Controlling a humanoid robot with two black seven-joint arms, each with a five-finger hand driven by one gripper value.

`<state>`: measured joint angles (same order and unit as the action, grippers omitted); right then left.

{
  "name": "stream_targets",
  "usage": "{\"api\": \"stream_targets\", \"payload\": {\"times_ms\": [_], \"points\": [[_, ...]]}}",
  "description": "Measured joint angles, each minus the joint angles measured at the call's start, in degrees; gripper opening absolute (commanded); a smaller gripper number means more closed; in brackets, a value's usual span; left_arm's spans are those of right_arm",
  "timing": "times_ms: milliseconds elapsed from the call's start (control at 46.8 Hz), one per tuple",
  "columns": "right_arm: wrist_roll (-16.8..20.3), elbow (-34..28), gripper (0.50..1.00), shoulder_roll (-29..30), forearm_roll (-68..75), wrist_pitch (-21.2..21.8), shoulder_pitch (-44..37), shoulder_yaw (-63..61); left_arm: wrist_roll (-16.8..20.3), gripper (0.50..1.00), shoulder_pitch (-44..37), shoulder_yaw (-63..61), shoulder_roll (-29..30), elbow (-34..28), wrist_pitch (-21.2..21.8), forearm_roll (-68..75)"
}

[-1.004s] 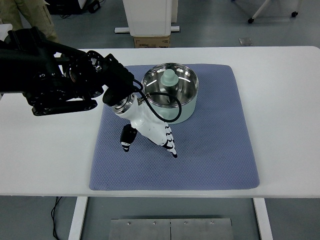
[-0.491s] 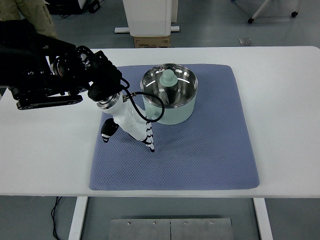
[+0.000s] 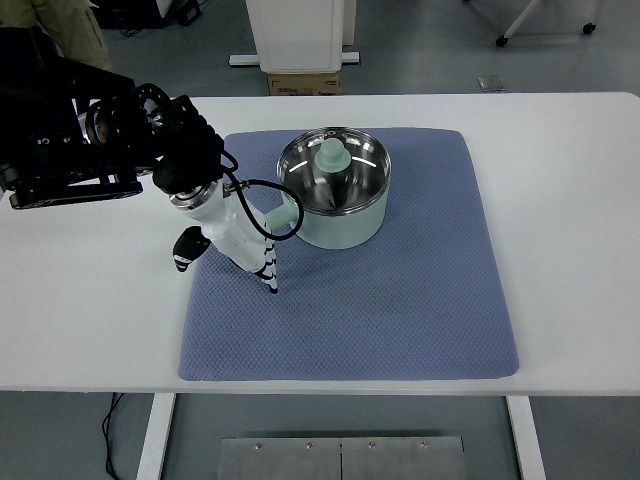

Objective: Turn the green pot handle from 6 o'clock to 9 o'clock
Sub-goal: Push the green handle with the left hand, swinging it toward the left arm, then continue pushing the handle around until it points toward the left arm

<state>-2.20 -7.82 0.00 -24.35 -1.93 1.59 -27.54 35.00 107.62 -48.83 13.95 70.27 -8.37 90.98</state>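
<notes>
A pale green pot (image 3: 340,222) with a glass lid and a green knob (image 3: 331,156) sits on the blue mat (image 3: 400,300), towards its back. A short green handle (image 3: 286,213) sticks out from the pot's left side, at roughly 8 to 9 o'clock. My left hand (image 3: 240,252), white with black fingertips, hangs just left of that handle over the mat's left edge. Its fingers (image 3: 268,277) point down and forward, loosely extended, and the thumb (image 3: 187,250) is spread to the left. It holds nothing. A black cable loops from the wrist beside the handle.
The mat lies on a white table (image 3: 560,200). My black left arm (image 3: 80,150) covers the table's back left. Behind the table stand a cardboard box (image 3: 303,84) and a white pedestal, and a person's trouser legs (image 3: 70,25) show at top left.
My left hand has swept leftwards from the pot's front to its left side. The pot has shifted slightly left, and its handle now shows on the left.
</notes>
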Motion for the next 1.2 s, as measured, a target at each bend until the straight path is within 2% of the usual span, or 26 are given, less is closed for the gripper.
{"api": "stream_targets", "payload": {"times_ms": [641, 1196], "points": [[0.00, 0.00, 1.000, 0.00, 0.00, 0.00, -0.01, -0.02, 0.00, 1.000, 0.01, -1.15, 0.23, -4.69, 0.04, 2.82], [0.00, 0.00, 1.000, 0.00, 0.00, 0.00, -0.01, -0.01, 0.00, 1.000, -0.36, -3.56, -0.32, -6.10, -0.07, 3.59]]}}
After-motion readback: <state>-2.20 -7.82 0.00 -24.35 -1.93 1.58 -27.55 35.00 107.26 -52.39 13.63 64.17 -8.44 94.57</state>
